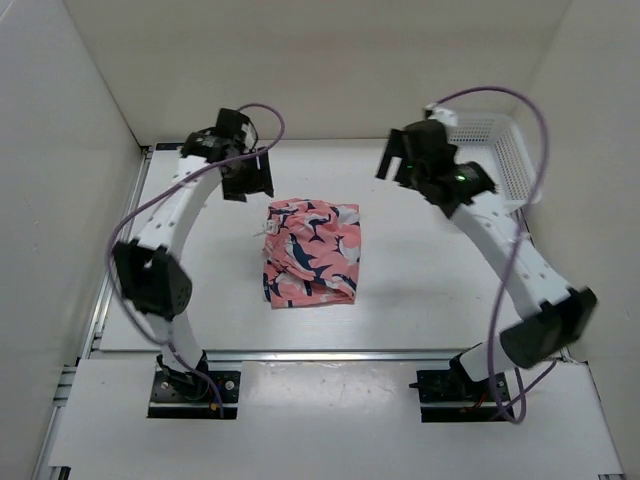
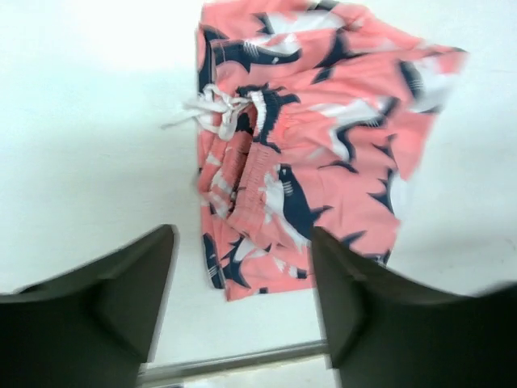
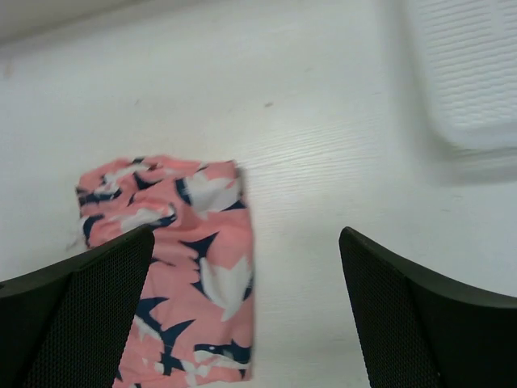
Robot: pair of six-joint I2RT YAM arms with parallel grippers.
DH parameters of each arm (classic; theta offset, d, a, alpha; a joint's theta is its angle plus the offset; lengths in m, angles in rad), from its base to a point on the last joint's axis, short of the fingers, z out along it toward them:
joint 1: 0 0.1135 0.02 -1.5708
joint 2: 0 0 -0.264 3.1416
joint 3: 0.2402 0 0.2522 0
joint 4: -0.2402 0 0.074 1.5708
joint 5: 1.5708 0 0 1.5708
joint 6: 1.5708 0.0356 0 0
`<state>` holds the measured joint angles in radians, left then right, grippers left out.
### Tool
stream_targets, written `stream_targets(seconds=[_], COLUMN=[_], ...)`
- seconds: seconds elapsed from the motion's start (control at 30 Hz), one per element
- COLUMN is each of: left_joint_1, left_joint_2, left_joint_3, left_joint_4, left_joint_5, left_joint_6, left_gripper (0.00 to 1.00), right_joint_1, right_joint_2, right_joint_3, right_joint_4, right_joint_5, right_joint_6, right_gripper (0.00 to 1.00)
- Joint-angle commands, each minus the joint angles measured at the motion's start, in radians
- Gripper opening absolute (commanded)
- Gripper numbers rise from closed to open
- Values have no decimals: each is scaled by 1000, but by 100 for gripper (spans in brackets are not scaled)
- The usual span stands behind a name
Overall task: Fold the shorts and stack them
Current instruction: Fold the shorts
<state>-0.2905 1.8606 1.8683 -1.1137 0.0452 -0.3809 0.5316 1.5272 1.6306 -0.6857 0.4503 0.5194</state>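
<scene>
— Pincers first, from above: my left pincer (image 1: 248,180) and right pincer (image 1: 395,160) are both spread and empty. The shorts (image 1: 312,252) lie folded mid-way across the worktop (image 1: 430,290).
— Fold done?
— Left wrist view: drawstring (image 2: 212,109) loose, edges uneven. Right wrist view: basket (image 3: 477,73) well apart, nothing blocking. I'd judge stacking comes next, gripping the whole bundle.
</scene>
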Motion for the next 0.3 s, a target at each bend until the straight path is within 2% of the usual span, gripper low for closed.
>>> stream_targets(seconds=[0.0,0.03,0.07,0.1,0.2,0.27], left_joint_1=[23,24,24,24,33,33], left_joint_2=[-292,-340,-381,-449,-559,-616], left_joint_3=[-78,-112,-139,-164,-263,-343], left_joint_4=[-41,-14,-14,-14,-34,-24], left_joint_5=[-47,-47,-56,-56,-56,-56], left_joint_6=[16,16,16,16,4,-21], left_gripper=[83,88,97,99,99,99], right_joint_1=[-86,-102,-114,-125,-157,-157], right_joint_2=[-169,-208,-246,-283,-450,-501], right_joint_3=[-101,-176,-217,-257,-395,-442], right_joint_4=[-175,-204,-204,-221,-248,-271], right_joint_5=[129,143,143,155,146,137], right_joint_6=[10,19,19,19,31,40], right_gripper=[100,100,100,100,100,100])
